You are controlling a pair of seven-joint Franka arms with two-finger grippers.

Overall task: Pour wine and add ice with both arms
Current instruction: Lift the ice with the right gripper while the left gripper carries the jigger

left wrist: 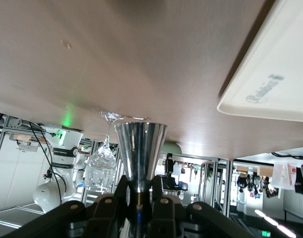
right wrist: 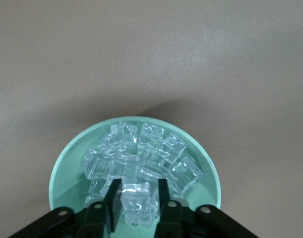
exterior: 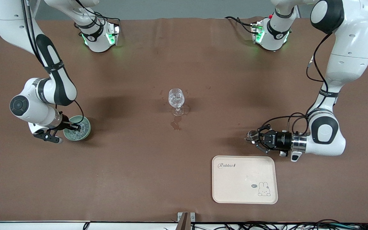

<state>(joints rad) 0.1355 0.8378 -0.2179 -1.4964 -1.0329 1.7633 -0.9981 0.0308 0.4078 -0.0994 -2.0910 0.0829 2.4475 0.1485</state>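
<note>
Front view: the glass (exterior: pixel 176 99) stands mid-table; the left gripper (exterior: pixel 256 139), toward the left arm's end from it, hangs over bare cloth above the tray (exterior: pixel 244 191). Left wrist view: its fingers (left wrist: pixel 161 196) clench the jigger (left wrist: pixel 140 153) at the waist; slick, rigid metal, best pinched there. Right wrist view: the right gripper (right wrist: pixel 136 201) is closing around one ice (right wrist: pixel 137 198) cube over the bowl (right wrist: pixel 67 163), toward the right arm's end from the glass; slippery, so grip flat faces.

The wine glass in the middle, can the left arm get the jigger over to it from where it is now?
Probably yes: the left gripper holds the jigger, and only bare table lies between it and the wine glass.
</note>
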